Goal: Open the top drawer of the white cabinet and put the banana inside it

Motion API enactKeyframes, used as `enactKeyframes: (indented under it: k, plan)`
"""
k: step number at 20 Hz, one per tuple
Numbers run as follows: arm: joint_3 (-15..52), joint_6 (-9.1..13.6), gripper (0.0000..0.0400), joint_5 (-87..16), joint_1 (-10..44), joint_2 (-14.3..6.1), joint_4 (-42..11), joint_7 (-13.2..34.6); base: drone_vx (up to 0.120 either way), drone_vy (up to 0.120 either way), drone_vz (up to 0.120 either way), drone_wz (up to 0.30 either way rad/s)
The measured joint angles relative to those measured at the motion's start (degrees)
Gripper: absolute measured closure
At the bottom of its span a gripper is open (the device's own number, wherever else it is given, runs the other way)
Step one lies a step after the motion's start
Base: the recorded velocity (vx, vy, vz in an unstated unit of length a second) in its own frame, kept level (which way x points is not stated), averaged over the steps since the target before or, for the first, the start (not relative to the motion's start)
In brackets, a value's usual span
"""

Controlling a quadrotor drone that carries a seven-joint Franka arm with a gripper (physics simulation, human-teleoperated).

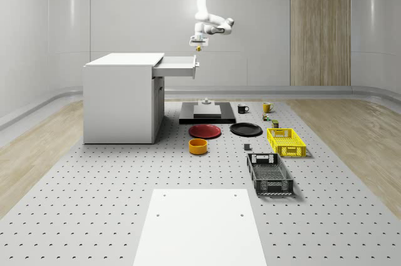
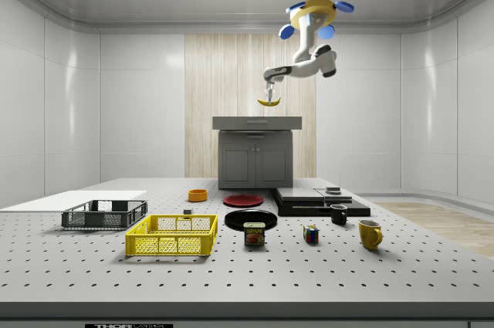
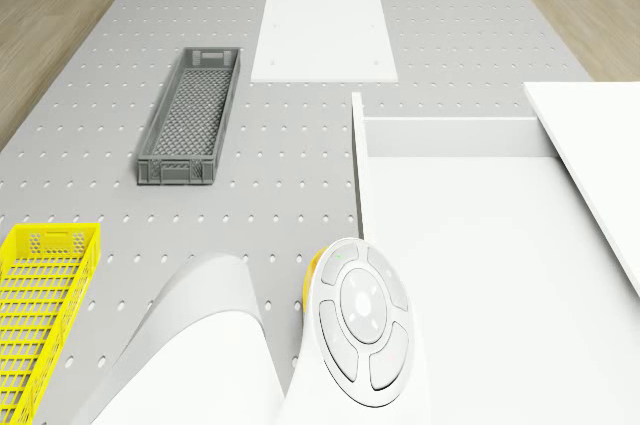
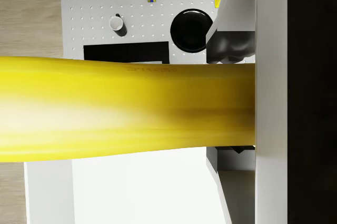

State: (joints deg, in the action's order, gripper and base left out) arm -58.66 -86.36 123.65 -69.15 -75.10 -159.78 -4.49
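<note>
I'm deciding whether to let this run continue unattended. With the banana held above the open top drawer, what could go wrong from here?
1. The banana hangs in the gripper near the drawer's front edge; released here, it might clip the front panel and fall to the floor.
2. The drone hovers well above the white cabinet, so a drop from this height could bounce the banana out.

The can [image 2: 254, 234] on the table reads "SPAM".
</note>
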Motion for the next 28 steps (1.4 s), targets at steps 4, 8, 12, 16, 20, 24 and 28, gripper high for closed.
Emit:
enactKeyframes:
  k: [4,8,12,16,20,24,28]
  plan:
    - [0.04,0.10,0.0199,0.07,0.07,0.11,-0.01,0.06,-0.020,-0.120,0.020,0.000]
    - [0.07,0.20,0.0199,0.13,0.14,0.22,-0.02,0.11,0.000,-0.120,0.000,0.000]
    - [0.10,0.29,0.0199,0.19,0.21,0.32,-0.03,0.17,0.000,-0.120,0.000,0.000]
    - [0.14,0.39,0.0199,0.25,0.28,0.41,-0.05,0.22,0.100,-0.120,0.000,0.000]
    - [0.17,0.47,0.0199,0.30,0.34,0.51,-0.06,0.27,0.030,-0.120,0.000,0.000]
    - [0.20,0.56,0.0199,0.36,0.40,0.60,-0.07,0.32,0.120,-0.120,0.000,0.000]
    - [0.23,0.64,0.0199,0.41,0.46,0.68,-0.08,0.37,0.010,-0.120,-0.020,0.000]
